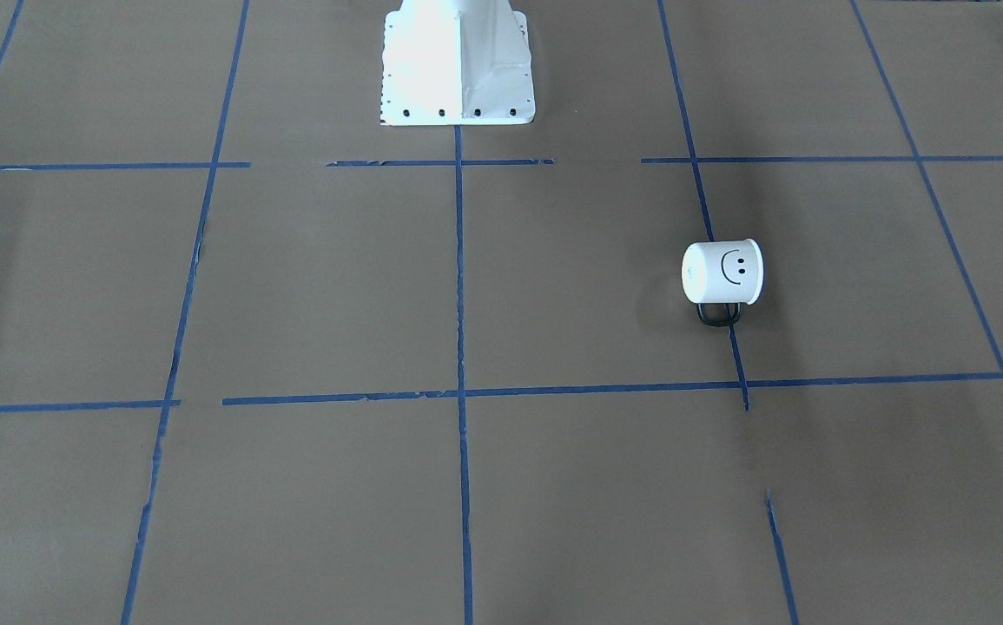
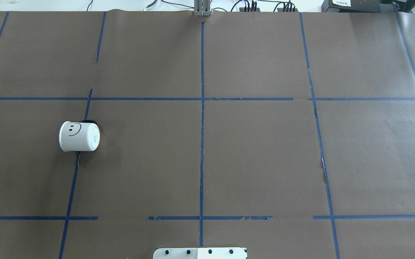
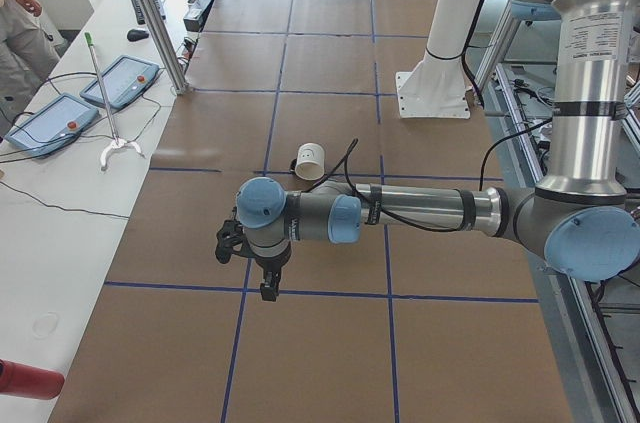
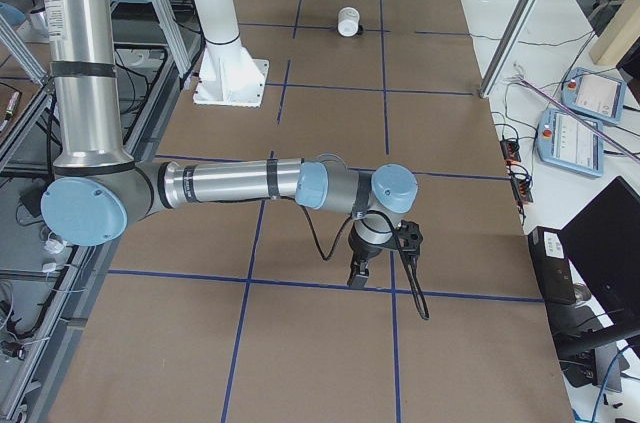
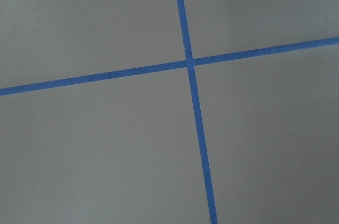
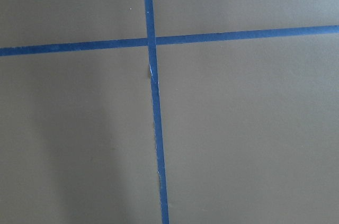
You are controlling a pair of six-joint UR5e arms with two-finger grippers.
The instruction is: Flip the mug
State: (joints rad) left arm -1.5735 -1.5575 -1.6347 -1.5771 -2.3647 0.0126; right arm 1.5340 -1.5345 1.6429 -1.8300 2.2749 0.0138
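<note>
1. The mug (image 1: 721, 272) lies on its side on the table's (image 1: 336, 286) robot-left half, untouched; the whole flip remains.
2. Left gripper (image 3: 268, 291) and right gripper (image 4: 357, 280) hang well apart from it; both are fully open.

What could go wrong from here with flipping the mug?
1. The mug lies on its side on its round wall, so a nudge could roll it toward the robot. The handle, on the far side, seems to block rolling only the other way.
2. With the handle pointing away from the robot, the left gripper would probably have to take the smooth wall or thin rim, where a grip may slip.
</note>
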